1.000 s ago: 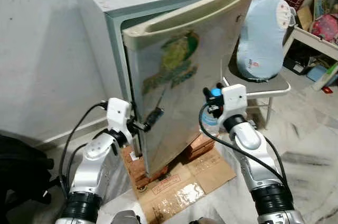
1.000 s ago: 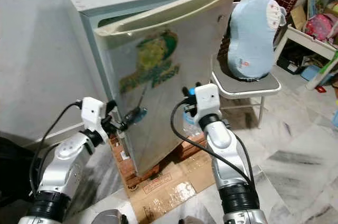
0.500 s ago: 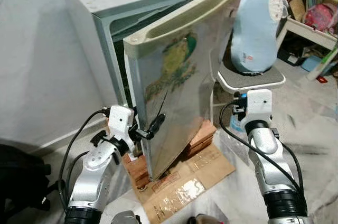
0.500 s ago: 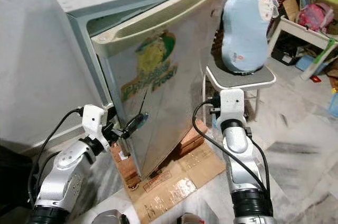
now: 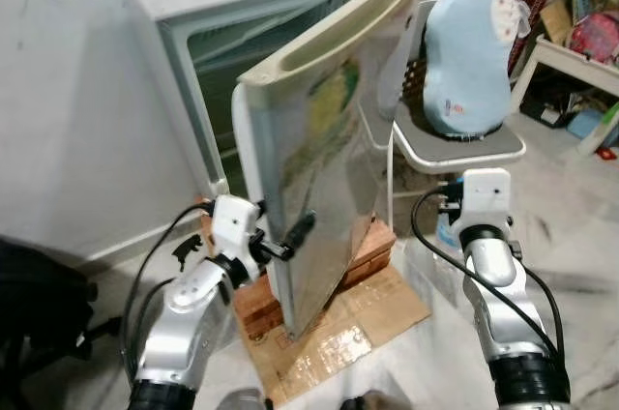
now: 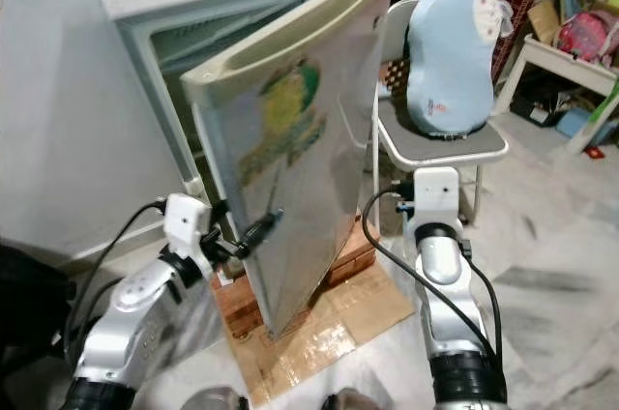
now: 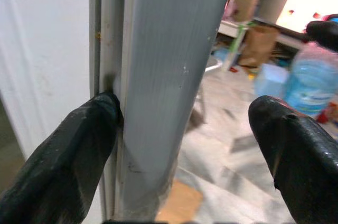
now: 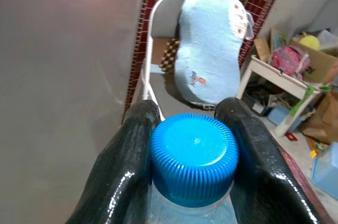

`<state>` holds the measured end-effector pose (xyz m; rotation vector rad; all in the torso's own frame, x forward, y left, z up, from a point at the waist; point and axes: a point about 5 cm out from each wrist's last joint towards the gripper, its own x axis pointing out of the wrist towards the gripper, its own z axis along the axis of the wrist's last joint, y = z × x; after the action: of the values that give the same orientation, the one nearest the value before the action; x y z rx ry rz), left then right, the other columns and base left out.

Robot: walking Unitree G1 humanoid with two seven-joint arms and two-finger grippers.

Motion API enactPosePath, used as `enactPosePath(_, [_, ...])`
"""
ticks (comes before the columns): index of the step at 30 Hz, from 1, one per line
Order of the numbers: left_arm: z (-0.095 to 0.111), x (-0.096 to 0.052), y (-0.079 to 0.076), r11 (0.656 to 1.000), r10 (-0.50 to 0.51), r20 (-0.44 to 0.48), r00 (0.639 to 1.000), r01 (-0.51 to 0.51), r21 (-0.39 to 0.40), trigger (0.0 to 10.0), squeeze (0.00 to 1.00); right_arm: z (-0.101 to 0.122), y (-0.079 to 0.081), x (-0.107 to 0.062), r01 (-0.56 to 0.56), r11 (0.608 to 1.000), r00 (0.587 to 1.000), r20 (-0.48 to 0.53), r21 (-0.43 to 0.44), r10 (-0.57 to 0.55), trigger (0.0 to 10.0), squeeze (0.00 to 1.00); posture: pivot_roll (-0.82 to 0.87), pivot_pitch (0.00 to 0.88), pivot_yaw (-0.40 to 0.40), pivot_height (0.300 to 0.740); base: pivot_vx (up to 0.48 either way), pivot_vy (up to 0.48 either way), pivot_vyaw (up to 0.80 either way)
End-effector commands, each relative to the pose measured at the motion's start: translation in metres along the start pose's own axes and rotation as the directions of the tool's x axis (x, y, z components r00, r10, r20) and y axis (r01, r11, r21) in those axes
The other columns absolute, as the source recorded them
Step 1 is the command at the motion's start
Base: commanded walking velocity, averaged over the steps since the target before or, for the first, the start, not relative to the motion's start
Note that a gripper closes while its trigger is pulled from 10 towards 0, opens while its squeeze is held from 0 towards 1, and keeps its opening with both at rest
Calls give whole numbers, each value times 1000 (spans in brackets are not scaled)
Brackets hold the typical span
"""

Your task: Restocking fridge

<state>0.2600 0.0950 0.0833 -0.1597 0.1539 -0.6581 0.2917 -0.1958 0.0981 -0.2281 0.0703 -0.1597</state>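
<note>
I'm in a home's cluttered back room: an old fridge point(image 5: 290, 91) on bricks point(image 5: 253, 296) and flattened cardboard point(image 5: 338, 342) by my left claw point(image 5: 286, 239), a chair point(image 5: 464, 144) with a blue cushion point(image 5: 470, 52) beyond my right claw, toys point(image 5: 590, 38) heaped further right

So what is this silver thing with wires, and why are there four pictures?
It's a robot with two arms, filling a fridge. Two pictures come from cameras in its head, looking down. The other two come from cameras on its wrists. Its left gripper has its two black fingers spread around the edge of the fridge door, which stands partly open. Its right gripper pinches a water bottle by its blue cap. Behind the door is a chair with a pale blue cushion on it. The fridge stands on bricks and cardboard.
</note>
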Motion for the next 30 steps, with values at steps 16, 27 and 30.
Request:
enactPosePath(16, [9,8,-7,999,-33,12,999,32,41,10000,0,10,-13,6,117,991,993,21,-67,-116,10000,0,-1,0,-2,740,0,-371,0])
enactPosePath(27, [10,12,-10,998,-38,18,999,37,46,10000,0,10,-11,7,119,991,993,17,-64,-118,10000,0,-2,0,-1,740,89,-355,0])
enactPosePath(30, [10,12,-10,998,-37,20,999,36,47,10000,0,10,-11,7,119,991,993,18,-64,-118,10000,0,-1,0,-1,740,250,-352,0])
